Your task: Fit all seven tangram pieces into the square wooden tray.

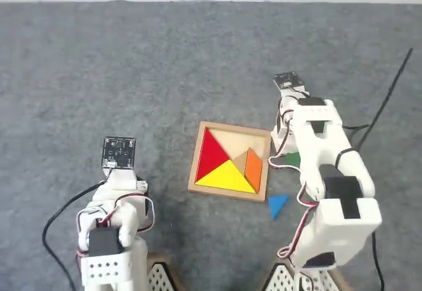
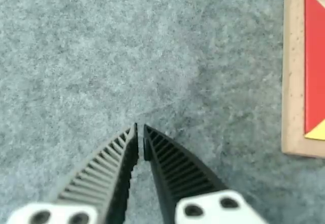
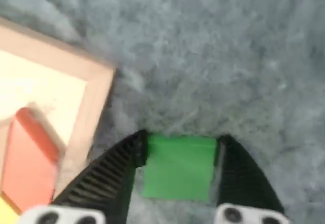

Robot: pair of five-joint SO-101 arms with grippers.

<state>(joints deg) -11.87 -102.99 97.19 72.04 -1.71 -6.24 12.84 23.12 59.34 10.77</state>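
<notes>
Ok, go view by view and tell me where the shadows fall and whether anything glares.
High view: soft, even light, no glare on the wooden tray, only a faint shadow along its near edge. Left wrist view: a dim patch on the mat ahead of the shut left pincer. Right wrist view: the green piece in the right pincer is flatly lit, no glare.
</notes>
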